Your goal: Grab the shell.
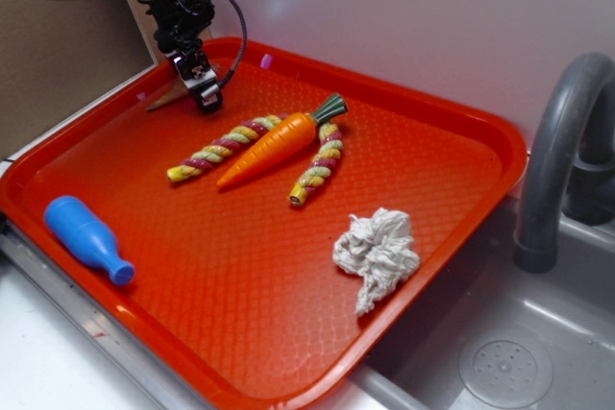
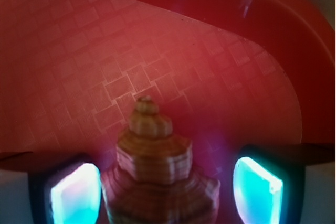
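Jaws look spread, one pad either side of the shell [image 2: 157, 166] near the tray [image 1: 423, 112] back corner. Gripper [image 1: 207, 93] should probably close gently, centred on those slippery ridges.

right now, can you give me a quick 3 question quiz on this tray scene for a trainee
1. True or false: the gripper has its pads on either side of the shell.
2. Which lies between the two rope sticks: A) blue bottle B) carrot C) rag?
3. What colour is the tray?

Key: 1 true; 2 B; 3 red-orange.
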Robot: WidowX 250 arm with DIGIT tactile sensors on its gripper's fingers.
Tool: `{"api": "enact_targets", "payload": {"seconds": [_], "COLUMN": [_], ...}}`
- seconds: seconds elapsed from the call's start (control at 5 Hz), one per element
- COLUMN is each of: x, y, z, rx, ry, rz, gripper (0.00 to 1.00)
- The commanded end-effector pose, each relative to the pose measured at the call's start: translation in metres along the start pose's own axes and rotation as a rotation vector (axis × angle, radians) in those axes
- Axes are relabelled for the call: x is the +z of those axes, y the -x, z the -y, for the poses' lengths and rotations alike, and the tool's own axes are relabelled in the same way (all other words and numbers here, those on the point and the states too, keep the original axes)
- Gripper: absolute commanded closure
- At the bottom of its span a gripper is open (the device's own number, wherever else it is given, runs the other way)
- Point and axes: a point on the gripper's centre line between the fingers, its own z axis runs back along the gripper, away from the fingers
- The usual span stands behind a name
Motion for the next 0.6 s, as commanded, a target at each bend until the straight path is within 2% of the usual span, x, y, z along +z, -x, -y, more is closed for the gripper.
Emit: {"api": "enact_targets", "payload": {"seconds": [0.0, 0.2, 0.4], "x": [0.025, 0.059, 0.110], "y": [-0.002, -0.002, 0.004], "z": [0.008, 0.019, 0.042], "rx": [-0.006, 0.015, 0.000], "ry": [-0.067, -0.066, -0.083], "rz": [0.011, 0.034, -0.009], "gripper": [1.00, 1.00, 1.00]}}
